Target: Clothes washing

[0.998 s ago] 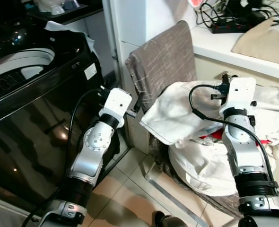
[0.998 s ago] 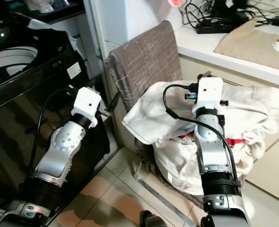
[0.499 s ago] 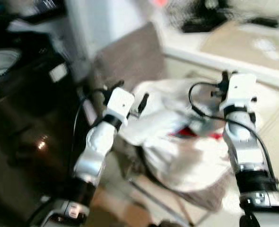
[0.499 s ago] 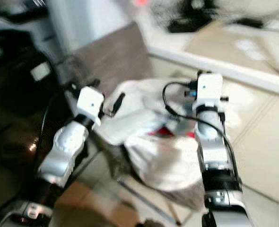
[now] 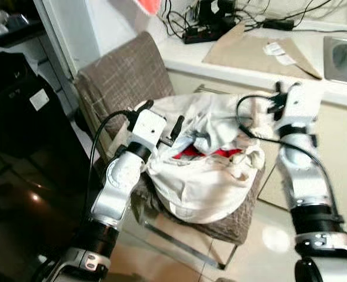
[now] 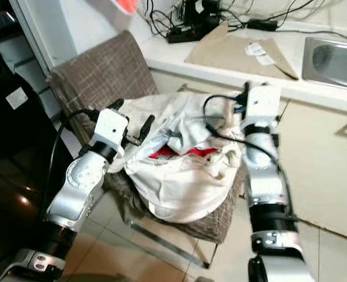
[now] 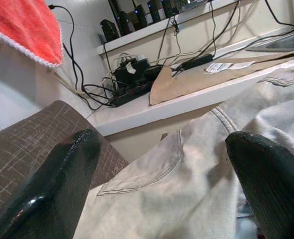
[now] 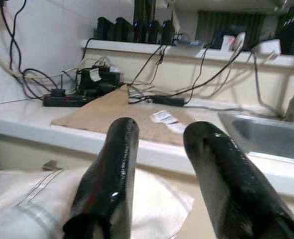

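Observation:
A heap of white clothes (image 5: 203, 176) with a red garment (image 5: 206, 153) showing in its middle lies on the seat of a brown-grey chair (image 5: 123, 76). The black washing machine (image 5: 14, 147) stands at the left. My left gripper (image 5: 162, 114) is open at the heap's left edge, its fingers (image 7: 62, 184) spread wide over pale cloth with nothing between them. At the heap's right side, by the counter edge, my right gripper (image 8: 162, 129) is raised with its fingers (image 8: 107, 174) a little apart and empty.
Behind the chair runs a white counter (image 5: 244, 67) with a brown sheet (image 5: 250, 50), a power strip and tangled cables (image 5: 209, 32), and a steel sink (image 5: 341, 53). A cupboard front (image 5: 344, 153) is at the right. A red cloth (image 5: 147, 6) hangs above. The floor is tiled.
The camera has swung right: the washing machine has slid to the left edge and the chair with the heap is now central. The left gripper now hangs over the heap's left edge.

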